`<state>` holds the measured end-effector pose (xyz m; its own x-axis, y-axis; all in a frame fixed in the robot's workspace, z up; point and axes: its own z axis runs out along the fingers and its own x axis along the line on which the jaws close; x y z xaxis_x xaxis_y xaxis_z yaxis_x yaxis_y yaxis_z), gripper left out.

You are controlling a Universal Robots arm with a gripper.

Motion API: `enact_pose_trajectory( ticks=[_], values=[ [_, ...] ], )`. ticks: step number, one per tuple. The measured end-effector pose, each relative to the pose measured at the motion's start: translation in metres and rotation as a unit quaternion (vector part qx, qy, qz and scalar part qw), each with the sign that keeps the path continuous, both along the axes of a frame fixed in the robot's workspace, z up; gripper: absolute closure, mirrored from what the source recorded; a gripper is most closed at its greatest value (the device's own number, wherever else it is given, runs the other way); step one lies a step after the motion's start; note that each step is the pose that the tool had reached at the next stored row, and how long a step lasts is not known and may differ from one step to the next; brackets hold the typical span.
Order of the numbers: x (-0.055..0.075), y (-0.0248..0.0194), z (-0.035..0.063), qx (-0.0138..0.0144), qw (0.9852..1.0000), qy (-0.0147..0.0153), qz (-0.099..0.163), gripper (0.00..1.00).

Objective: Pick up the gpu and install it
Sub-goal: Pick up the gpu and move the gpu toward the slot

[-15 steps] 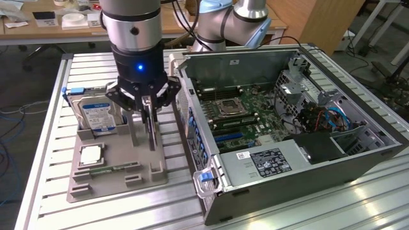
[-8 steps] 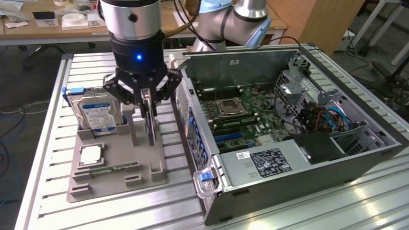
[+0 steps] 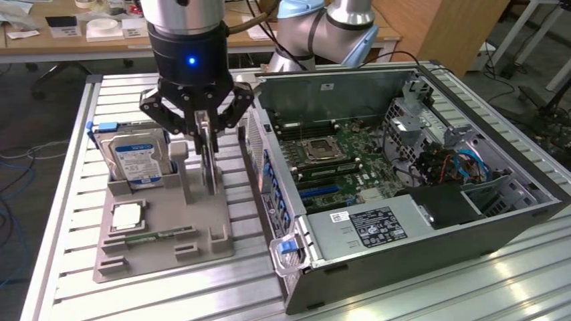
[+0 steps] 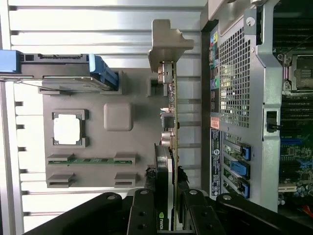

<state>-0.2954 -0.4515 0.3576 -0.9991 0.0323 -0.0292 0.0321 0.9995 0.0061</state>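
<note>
My gripper [image 3: 207, 136] is clenched on the upper edge of the gpu [image 3: 211, 172], which hangs on edge above the grey tray [image 3: 165, 251] on the surface [image 3: 63, 227], just beside the open computer case [image 3: 384, 231]. I judge the card light and stiff but fragile. It is best pinched across its flat faces near that edge, clear of the connector side.
</note>
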Motion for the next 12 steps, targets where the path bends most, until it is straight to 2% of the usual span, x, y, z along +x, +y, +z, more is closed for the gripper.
enact_pose_trajectory(
  ticks=[4,12],
  values=[
    [0.0,0.0,0.006,0.0,1.0,0.0,0.0,0.73],
    [0.0,0.0,0.0065,0.0,1.0,0.0,0.0,0.73]
  ],
)
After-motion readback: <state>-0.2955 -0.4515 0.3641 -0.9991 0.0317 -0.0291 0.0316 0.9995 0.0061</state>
